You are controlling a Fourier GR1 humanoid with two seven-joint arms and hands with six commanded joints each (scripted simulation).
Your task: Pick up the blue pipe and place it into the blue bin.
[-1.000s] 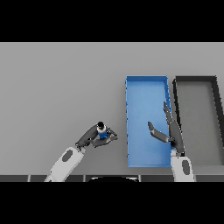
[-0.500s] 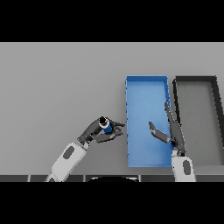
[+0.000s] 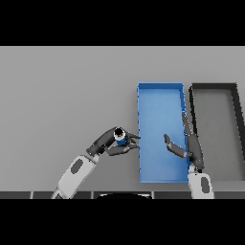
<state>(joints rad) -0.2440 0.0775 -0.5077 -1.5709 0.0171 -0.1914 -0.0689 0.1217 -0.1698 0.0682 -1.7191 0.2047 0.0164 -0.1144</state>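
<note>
Looking down over the grey tabletop (image 3: 62,95), I am seeing my left hand (image 3: 109,143) curling its fingers and thumb around the blue pipe (image 3: 120,137). The pipe is showing as a short blue cylinder with a dark open end facing up toward the camera, and it is sitting in the hand's grasp just beside the left wall of the blue bin (image 3: 160,91), near the lower half of that wall. The fingertips of this hand are reaching right up to the bin's left edge; whether they are touching it I cannot tell. The pipe itself is not yet over the bin's floor. The left arm is coming in from the lower edge and angling up and to the right toward the bin.

My right hand (image 3: 189,143) is hovering over the right side of the blue bin, along its right wall, with fingers stretched out straight and pointing away from me, the thumb sticking out to the left over the bin's floor. It is gripping nothing.

The blue bin is lying as a long rectangle running away from me, right of centre. A dark grey bin (image 3: 213,86) of similar shape is sitting just beside it on the right, their long sides running parallel with a narrow strip of tabletop between them.
</note>
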